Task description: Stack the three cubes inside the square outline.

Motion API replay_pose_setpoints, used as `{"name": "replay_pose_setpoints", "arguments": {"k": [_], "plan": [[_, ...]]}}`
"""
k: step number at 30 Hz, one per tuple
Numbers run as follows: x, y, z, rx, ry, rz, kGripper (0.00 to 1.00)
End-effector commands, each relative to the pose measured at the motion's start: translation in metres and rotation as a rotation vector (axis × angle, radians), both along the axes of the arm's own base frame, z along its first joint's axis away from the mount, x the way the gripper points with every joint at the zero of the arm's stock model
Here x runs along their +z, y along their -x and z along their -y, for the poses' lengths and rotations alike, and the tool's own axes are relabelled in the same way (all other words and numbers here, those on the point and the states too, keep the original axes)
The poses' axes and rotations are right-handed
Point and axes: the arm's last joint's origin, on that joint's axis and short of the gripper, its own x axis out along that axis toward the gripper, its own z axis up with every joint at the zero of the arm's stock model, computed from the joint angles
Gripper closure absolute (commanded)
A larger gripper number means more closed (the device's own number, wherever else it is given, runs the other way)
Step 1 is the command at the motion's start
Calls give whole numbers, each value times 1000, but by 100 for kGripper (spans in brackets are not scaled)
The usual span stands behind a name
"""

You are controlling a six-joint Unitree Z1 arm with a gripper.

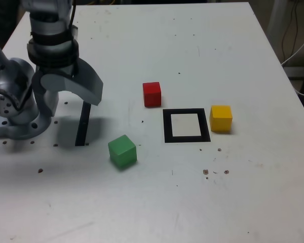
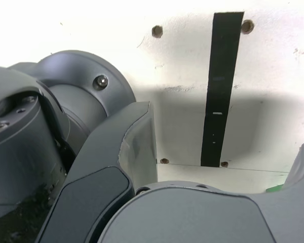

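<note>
Hand: while I hold it at the exterior view's left, the hand (image 1: 83, 96) stands apart, empty.
Cubes: green cube (image 1: 122, 151) nearest; red cube (image 1: 152, 94), yellow cube (image 1: 221, 118) flank the square outline (image 1: 186, 125).

The outline (image 1: 186, 125) lies flat on the white table (image 1: 157, 202). The yellow cube (image 1: 221, 118) sits just beside it on the exterior view's right. The red cube (image 1: 152, 94) stands near its upper left corner. The green cube (image 1: 122, 151) rests farther off to its lower left. The gripper (image 1: 76, 86) hangs well to the outline's left, jaws apart, above a black strip (image 1: 82, 126).
</note>
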Motion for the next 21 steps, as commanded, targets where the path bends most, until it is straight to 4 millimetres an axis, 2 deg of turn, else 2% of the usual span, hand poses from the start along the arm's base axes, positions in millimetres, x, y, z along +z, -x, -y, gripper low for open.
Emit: {"name": "replay_pose_setpoints", "arguments": {"k": [1,11,21], "plan": [[0,1,0,7,7,4,1],[5,-4,1,10,21,24,1],[17,-33,2,11,18,49,1]]}}
